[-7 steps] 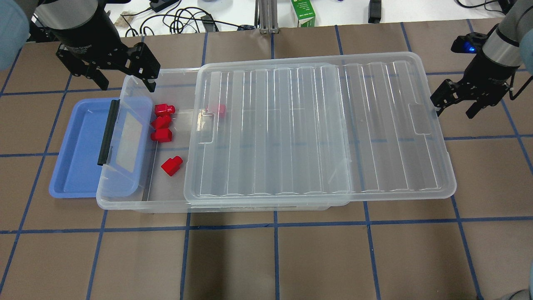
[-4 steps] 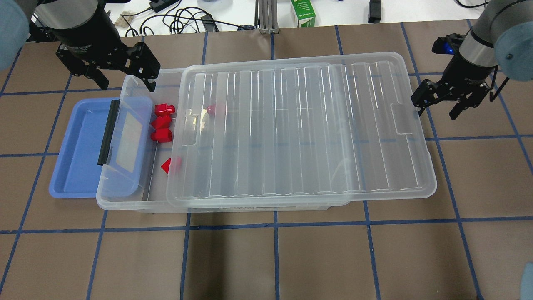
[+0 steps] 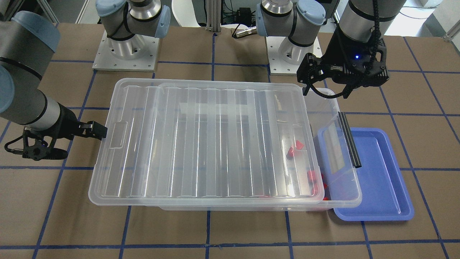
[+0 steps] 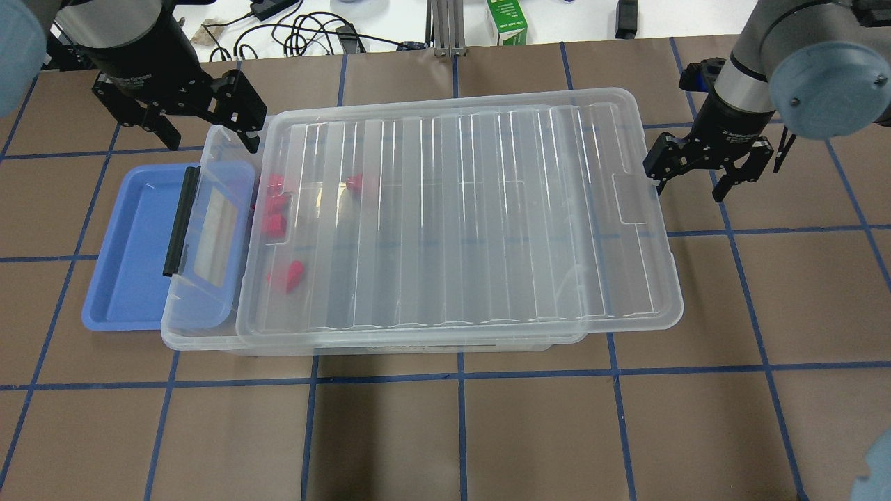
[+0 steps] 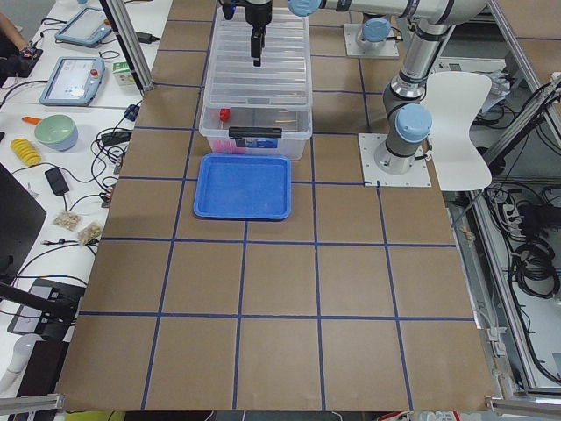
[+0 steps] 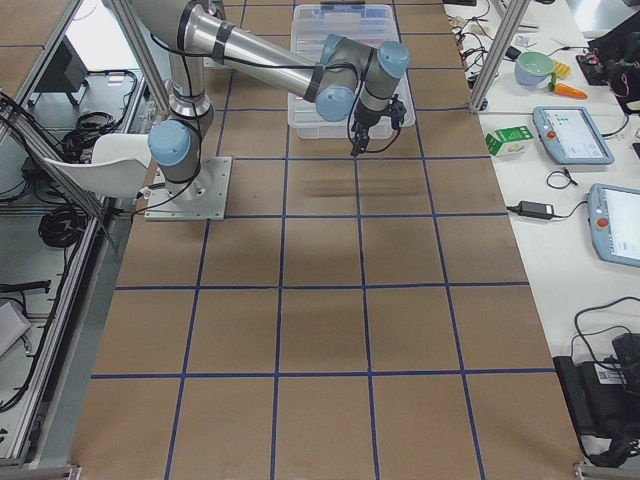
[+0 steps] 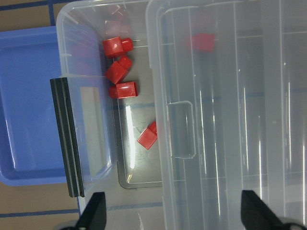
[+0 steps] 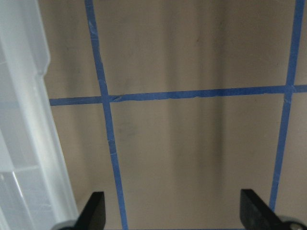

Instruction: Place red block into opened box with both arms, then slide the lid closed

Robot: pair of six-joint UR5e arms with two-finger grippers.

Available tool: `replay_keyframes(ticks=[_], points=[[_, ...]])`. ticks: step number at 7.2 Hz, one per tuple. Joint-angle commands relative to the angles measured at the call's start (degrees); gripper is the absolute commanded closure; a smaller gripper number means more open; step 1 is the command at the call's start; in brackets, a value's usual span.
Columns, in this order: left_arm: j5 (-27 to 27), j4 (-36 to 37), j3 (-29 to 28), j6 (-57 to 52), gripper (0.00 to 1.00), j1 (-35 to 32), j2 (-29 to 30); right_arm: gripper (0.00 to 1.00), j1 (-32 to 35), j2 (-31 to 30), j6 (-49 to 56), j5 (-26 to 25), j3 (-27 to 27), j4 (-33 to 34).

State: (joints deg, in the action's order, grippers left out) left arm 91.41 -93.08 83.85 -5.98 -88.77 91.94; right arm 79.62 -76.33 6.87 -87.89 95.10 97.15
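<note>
Sliding away from my right gripper (image 4: 689, 189), wide and empty, the lid (image 4: 459, 216) has yet to cover most of the red blocks (image 4: 277, 203) beside my wide-open left gripper (image 4: 212, 145); box (image 4: 195, 339) nearly closed.

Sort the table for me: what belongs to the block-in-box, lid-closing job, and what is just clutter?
Job:
- red blocks, inside the box
- box
- lid, covering most of the box
- left gripper, jaws open
- right gripper, jaws open, at the lid's end

Lying about:
- blue tray, at the box's uncovered end
- green carton and cables, past the far edge
</note>
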Motion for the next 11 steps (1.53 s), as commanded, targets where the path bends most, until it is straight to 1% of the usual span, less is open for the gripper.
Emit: replay_keyframes(ticks=[1, 3, 5, 6, 8, 11], points=[[0.00, 0.00, 0.00, 0.00, 0.00, 0.00, 0.00, 0.00, 2.29, 0.04, -3.95, 0.09, -0.01, 0.68], [0.00, 0.00, 0.00, 0.00, 0.00, 0.00, 0.00, 0.00, 4.21, 0.04, -7.65, 0.00, -0.01, 1.46], [0.09, 0.00, 0.08, 0.00, 0.00, 0.00, 0.00, 0.00, 4.49, 0.04, -7.84, 0.18, -0.01, 1.47], [0.00, 0.00, 0.09, 0.00, 0.00, -0.09, 0.00, 0.00, 5.10, 0.04, -8.10, 1.40, -0.01, 1.56], [0.00, 0.00, 0.09, 0.00, 0.00, -0.09, 0.00, 0.00, 5.63, 0.13, -10.46, 1.32, -0.01, 1.91], [0.00, -0.09, 0.09, 0.00, 0.00, -0.09, 0.00, 0.00, 5.80, 0.13, -10.56, 1.32, -0.01, 1.91]])
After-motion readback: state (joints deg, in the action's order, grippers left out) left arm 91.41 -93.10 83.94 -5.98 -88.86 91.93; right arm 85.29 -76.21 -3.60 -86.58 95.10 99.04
